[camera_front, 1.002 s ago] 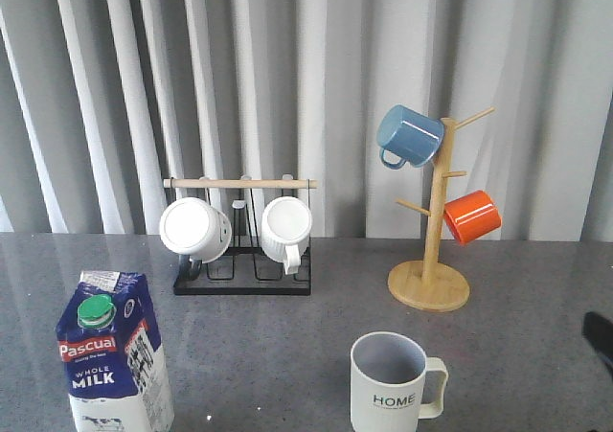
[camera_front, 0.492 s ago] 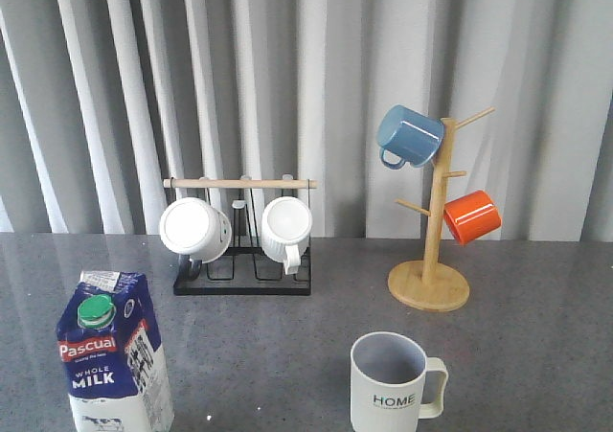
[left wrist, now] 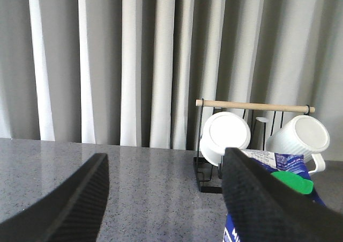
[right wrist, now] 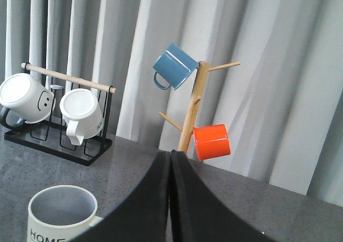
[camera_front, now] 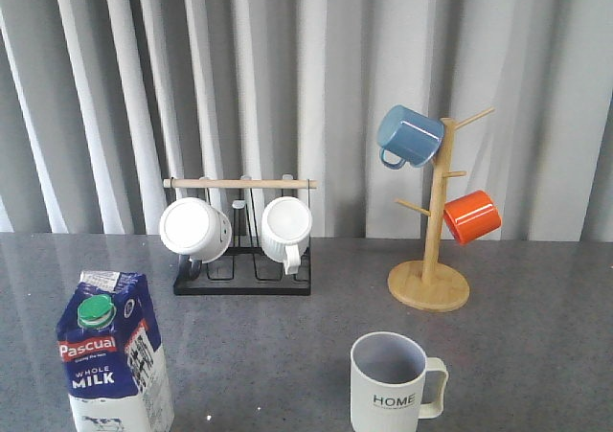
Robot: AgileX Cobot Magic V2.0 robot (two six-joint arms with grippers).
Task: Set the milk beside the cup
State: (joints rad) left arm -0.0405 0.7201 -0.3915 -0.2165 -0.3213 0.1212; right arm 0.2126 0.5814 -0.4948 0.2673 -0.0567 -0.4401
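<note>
Milk: we see the carton (camera_front: 112,352) upright at the table's front left, well apart from the cup.
Cup: the "HOME" mug (camera_front: 393,382) stands front centre, handle right.
Left gripper (left wrist: 166,199): our fingers spread apart, the carton just beyond.
Right gripper (right wrist: 170,193): our fingers pressed together, empty.
Behind: mug rack (camera_front: 242,281), wooden mug tree (camera_front: 431,260).

Glossy printed milk (camera_front: 113,355) carton; smooth glazed cup (camera_front: 391,384); speckled, faintly shiny grey table (camera_front: 287,346); wooden mug tree (camera_front: 433,221).

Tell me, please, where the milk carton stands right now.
In the front view the milk stands upright at the table's near left, well left of the cup and in front of the black mug rack.
</note>
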